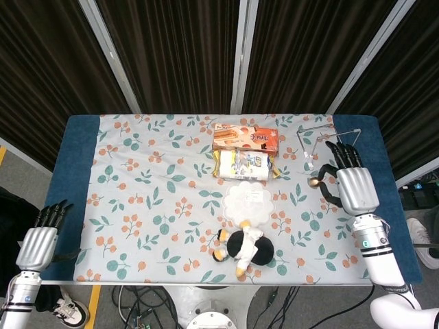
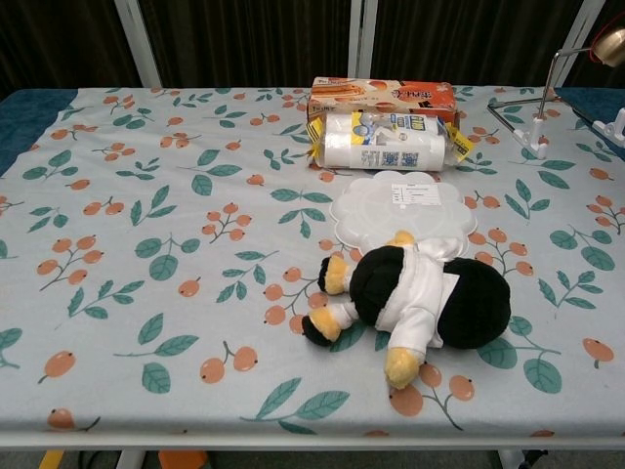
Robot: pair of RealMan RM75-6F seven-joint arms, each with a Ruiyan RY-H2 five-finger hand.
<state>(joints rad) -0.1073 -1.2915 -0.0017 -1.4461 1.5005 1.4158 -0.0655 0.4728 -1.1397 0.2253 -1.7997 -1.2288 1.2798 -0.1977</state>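
Dark brown pleated curtains [image 1: 178, 55] filled the upper half of the head view, split by slanting pale grey metal posts [image 1: 108, 48]. Below them stood a rectangular table with a dark blue top [image 1: 72, 157], most of it under a pale cloth printed with orange berries and green leaves [image 1: 151, 199]. Grey floor [image 1: 20, 188] showed at the left edge, with a yellow line [image 1: 92, 301] at lower left. Black cables [image 1: 137, 301] hung under the table's near edge. Lighting was even.

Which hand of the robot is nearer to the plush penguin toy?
Right. The right hand hovers over the table's right edge, up and right of the plush penguin; the left hand hangs off the table's left side, farther away.
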